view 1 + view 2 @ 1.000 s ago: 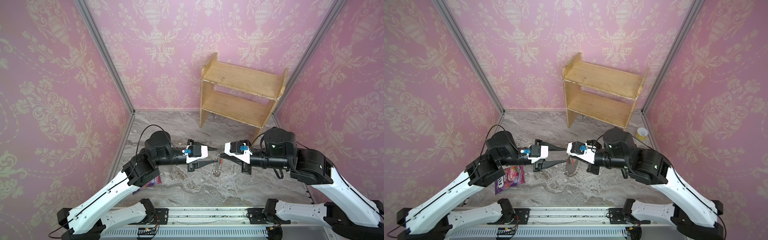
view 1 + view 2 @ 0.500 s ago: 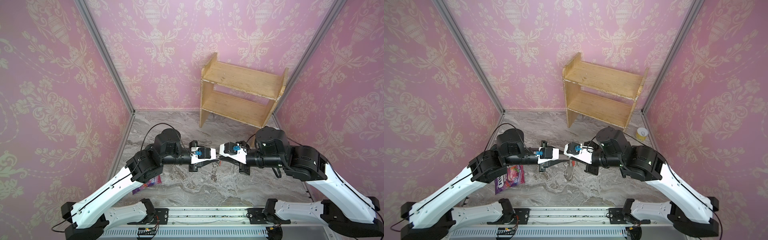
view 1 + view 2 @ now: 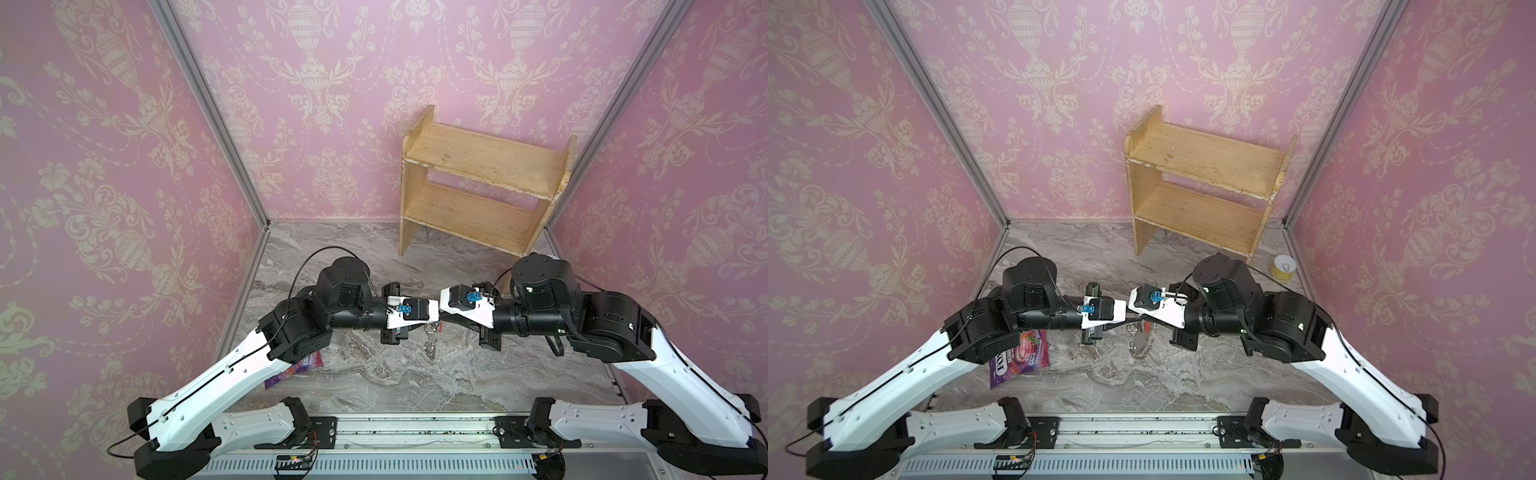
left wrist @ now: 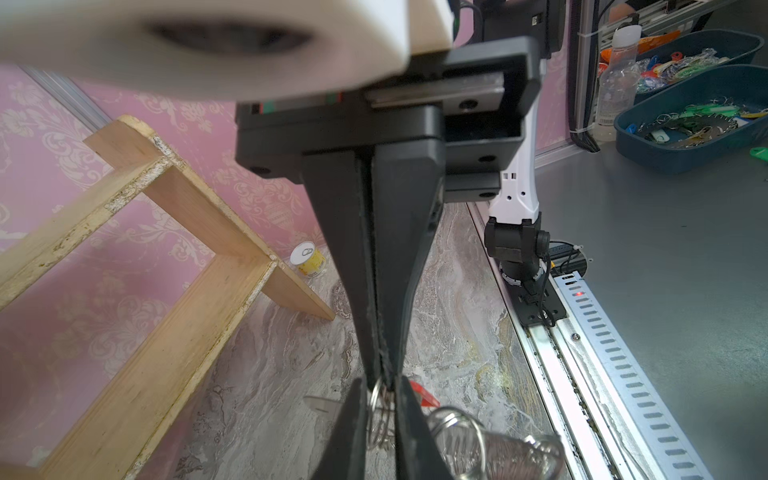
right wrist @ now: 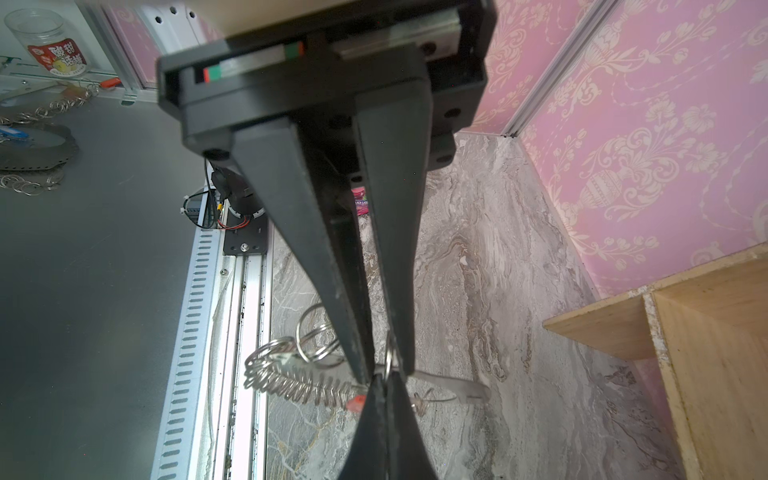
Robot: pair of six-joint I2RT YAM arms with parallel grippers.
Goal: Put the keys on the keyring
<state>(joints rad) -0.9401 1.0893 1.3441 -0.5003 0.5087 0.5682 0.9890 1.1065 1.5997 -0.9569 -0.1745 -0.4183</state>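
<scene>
The left claw [image 5: 386, 362] has come to the middle and closed on a ring [image 4: 376, 419]. The right claw [image 4: 383, 371], tips together, pinches the same ring. The keyring hangs beneath. Uneven pulling could slip the ring and drop everything.

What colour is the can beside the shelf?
The can is yellow, pale top; left wrist view.

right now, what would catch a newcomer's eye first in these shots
Two black parallel grippers meet tip to tip above the grey marble tabletop: the right gripper is shut on the keyring, a dangling bunch of silver metal split rings, and the left gripper brackets one ring. Behind stands a two-tier light wooden shelf against the pink wall.
</scene>
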